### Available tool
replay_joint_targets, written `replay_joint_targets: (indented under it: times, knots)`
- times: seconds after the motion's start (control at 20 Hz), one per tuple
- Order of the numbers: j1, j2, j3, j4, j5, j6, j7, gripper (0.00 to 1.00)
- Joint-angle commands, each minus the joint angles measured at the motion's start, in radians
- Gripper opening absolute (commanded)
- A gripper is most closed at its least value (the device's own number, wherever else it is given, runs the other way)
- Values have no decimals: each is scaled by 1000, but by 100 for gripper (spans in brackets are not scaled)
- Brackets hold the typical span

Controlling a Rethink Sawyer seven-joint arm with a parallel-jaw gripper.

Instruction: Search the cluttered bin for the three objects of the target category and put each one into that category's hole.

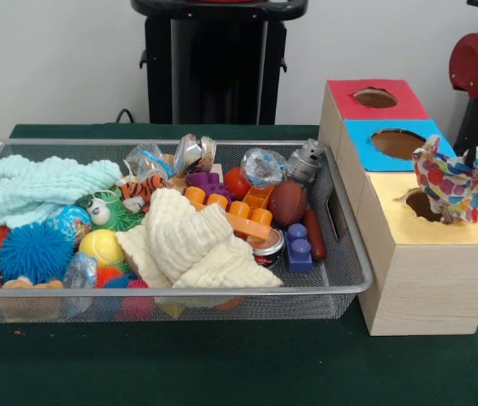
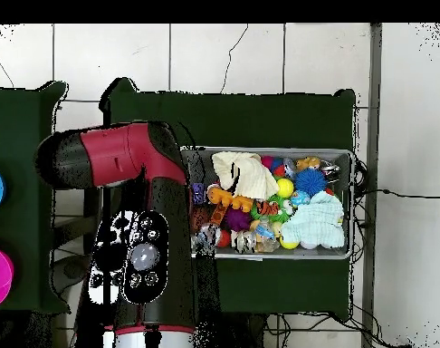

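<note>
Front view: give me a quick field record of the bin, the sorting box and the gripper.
bin: wire mesh basket, full of mixed toys
cloths in bin: cream cloth, mint cloth
box: red hole, blue hole, yellow hole
yellow hole: spotted cloth held over it
gripper: holding the spotted cloth
arm: red arm over the box, overhead view

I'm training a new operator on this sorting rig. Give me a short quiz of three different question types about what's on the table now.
1. True or false: a spotted cloth is held over the yellow hole.
2. Which box top lies farthest from the camera in the front view? A red B blue C yellow
3. Fill in: the cream cloth lies in the wire ____.

Key: 1 true; 2 A, the red top; 3 bin.
</note>
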Motion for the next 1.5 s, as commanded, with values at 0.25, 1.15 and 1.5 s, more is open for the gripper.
replay_joint_targets:
  times: [0.25,1.15,1.5]
  knots:
    - [-17,2,29,7,48,168,154,0]
    - [-21,48,21,24,7,115,116,0]
    - [-38,62,2,81,-25,28,101,0]
